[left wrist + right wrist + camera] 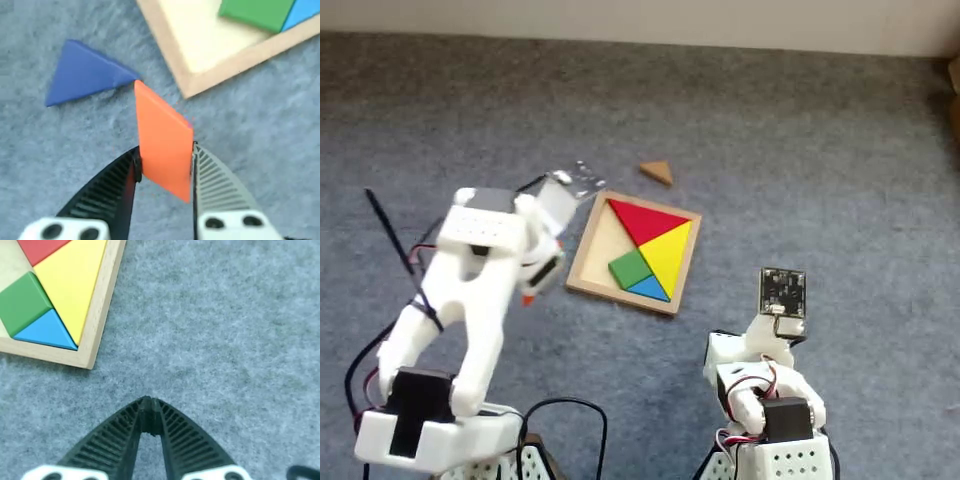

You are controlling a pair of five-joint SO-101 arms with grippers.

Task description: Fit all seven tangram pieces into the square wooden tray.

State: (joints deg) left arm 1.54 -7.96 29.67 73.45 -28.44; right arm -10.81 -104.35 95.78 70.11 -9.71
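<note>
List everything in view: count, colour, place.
wooden tray: 1, pale, on grey carpet
red triangle: 1, red, in tray
yellow triangle: 1, yellow, in tray
green square: 1, green, in tray
light blue triangle: 1, light blue, in tray
brown triangle: 1, brown, on carpet
dark blue triangle: 1, dark blue, on carpet
orange parallelogram: 1, orange, in left pincer
left pincer: 1, dark, shut on parallelogram
right pincer: 1, black, shut, above carpet

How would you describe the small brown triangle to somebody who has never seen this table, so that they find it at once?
Start at the square wooden tray on the grey carpet. Just beyond its far corner, apart from the rim, lies the brown triangle. It is the only brown piece, and unlike the red triangle and the yellow triangle it lies outside the tray.
</note>
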